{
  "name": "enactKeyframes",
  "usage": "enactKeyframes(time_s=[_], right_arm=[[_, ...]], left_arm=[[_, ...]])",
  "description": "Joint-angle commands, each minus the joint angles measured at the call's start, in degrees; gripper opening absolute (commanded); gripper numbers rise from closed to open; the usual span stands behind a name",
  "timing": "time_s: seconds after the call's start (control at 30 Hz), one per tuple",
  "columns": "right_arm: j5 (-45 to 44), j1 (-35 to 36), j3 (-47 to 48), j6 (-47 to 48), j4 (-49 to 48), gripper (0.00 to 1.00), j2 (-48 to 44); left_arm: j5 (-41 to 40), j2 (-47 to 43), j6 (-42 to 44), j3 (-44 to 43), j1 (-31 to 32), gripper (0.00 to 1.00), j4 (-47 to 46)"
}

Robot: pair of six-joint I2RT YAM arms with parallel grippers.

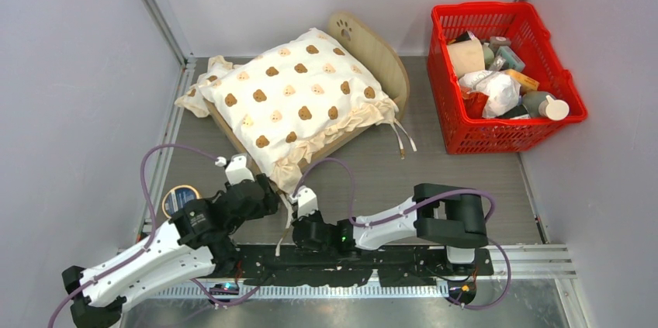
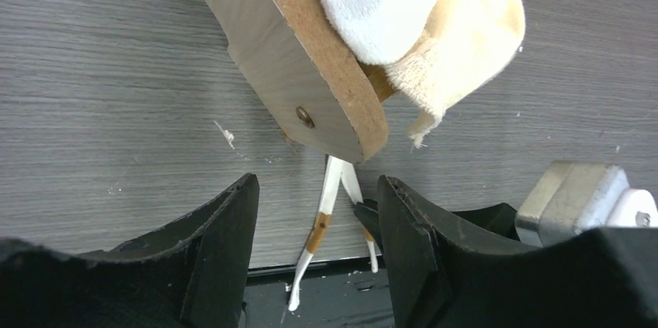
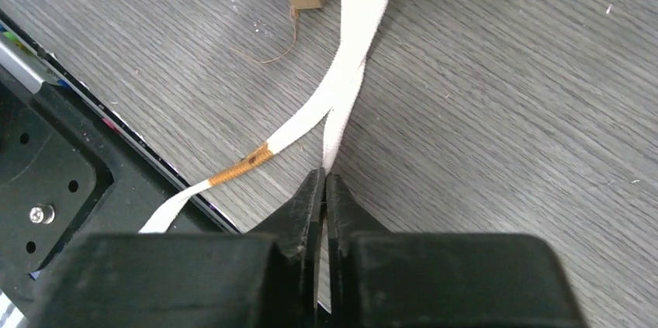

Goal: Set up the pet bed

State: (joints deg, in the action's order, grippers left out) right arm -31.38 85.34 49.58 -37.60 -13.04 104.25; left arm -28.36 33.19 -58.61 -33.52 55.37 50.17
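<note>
- The pet bed (image 1: 378,55) stands at the back middle of the tabletop (image 1: 465,181), skewed, its arched headboard towards the red basket (image 1: 504,138). The bear-print cushion (image 1: 299,99) already lies on it, with the ruffle spilling over the near corner.
- The step in hand, as I read it, is fastening the cushion to the frame by the ties at that near corner.
- My right end effector (image 3: 324,181) is pinched together on a white tie (image 3: 335,138), low over the tabletop, just in front of the frame's foot.
- A second tie (image 3: 256,159), with an orange band, crosses the first and trails loose onto the black base plate (image 3: 54,188).
- My left end effector (image 2: 314,188) has its fingers spread apart and holds nothing. It hangs just short of the frame's rounded corner, and both ties lie in the gap between its fingers.
- Next, I judge, the left needs to close on the loose banded tie, so that each arm has one end.
- That calls for a low, careful reach: the ties are thin, flat on the surface and crossed, so it would be easy to catch both or neither.
- Pulling hard could drag the light frame.
</note>
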Motion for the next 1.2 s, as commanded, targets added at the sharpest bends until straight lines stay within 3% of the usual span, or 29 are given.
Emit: enactKeyframes(time_s=[0.0,0.17,0.27,0.47,0.7,0.87,1.17], right_arm=[[-3.0,0.2,-0.7,-2.4,4.1,0.06,-1.5],[-2.3,-0.4,-9.2,-0.9,-6.3,0.05,-14.0],[1.3,-1.3,-11.3,1.0,-11.6,0.05,-18.6],[5.4,-1.3,-10.9,1.0,-16.7,0.05,-20.2],[7.2,-1.2,-10.8,1.6,-19.8,0.05,-19.5],[7.7,-1.0,-11.7,2.1,-21.9,0.05,-19.1],[10.2,-0.9,-12.7,4.9,-25.5,0.05,-19.0]], left_arm=[[2.6,-2.8,-0.9,-0.7,-0.4,0.6,-0.5],[10.9,-8.5,-0.1,4.6,-0.4,0.59,-5.7],[14.6,-10.7,-1.3,7.1,-0.4,0.65,-8.8],[18.1,-10.8,-4.4,10.0,-0.4,0.75,-15.9],[22.5,-6.0,-9.1,13.0,-0.4,0.77,-23.1],[22.9,-4.6,-9.6,13.1,-0.4,0.74,-24.2],[23.0,-3.0,-11.3,12.6,-0.4,0.55,-23.0]])
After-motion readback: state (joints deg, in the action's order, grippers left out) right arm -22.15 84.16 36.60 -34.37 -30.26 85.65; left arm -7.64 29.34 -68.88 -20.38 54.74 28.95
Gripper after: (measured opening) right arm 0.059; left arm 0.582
